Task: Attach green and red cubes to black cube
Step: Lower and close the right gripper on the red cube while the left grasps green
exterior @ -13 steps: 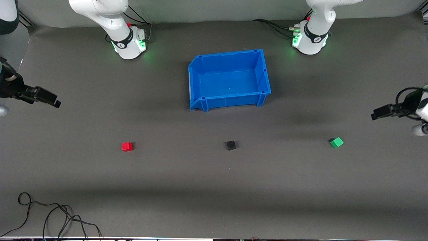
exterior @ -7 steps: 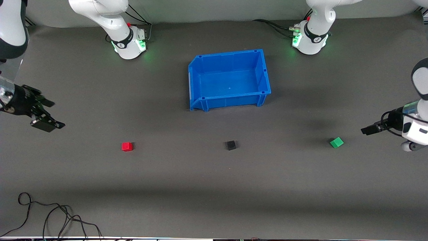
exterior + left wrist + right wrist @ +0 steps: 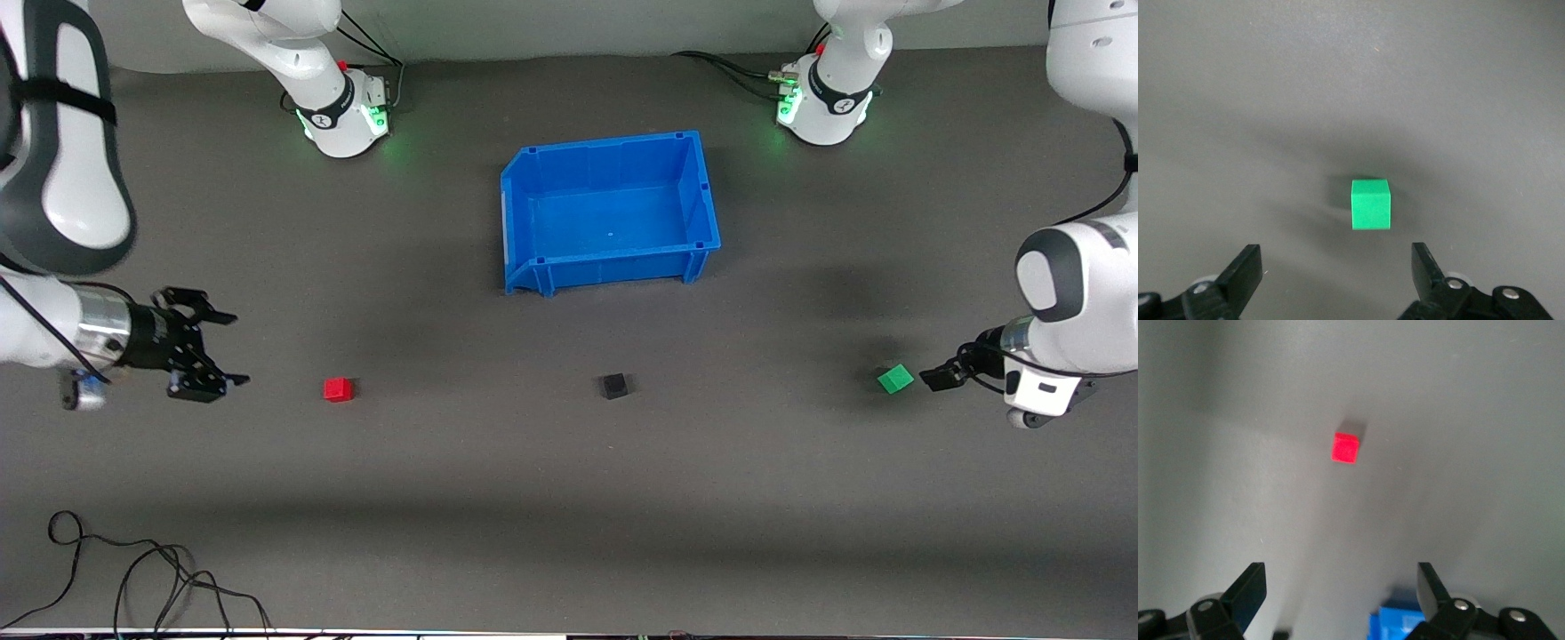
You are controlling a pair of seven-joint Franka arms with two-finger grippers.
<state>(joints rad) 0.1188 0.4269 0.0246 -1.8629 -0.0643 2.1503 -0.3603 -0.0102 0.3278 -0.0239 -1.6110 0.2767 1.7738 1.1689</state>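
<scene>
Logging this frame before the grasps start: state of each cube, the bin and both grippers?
green cube: on the table, untouched, apart from the others
red cube: on the table, untouched
black cube: on the table between them, nothing attached
blue bin: upright, empty
left gripper: open, empty, beside the green cube
right gripper: open, empty, short of the red cube

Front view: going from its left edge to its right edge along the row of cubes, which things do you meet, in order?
Right gripper → small bright red cube → small matte black cube → small bright green cube → left gripper.
</scene>
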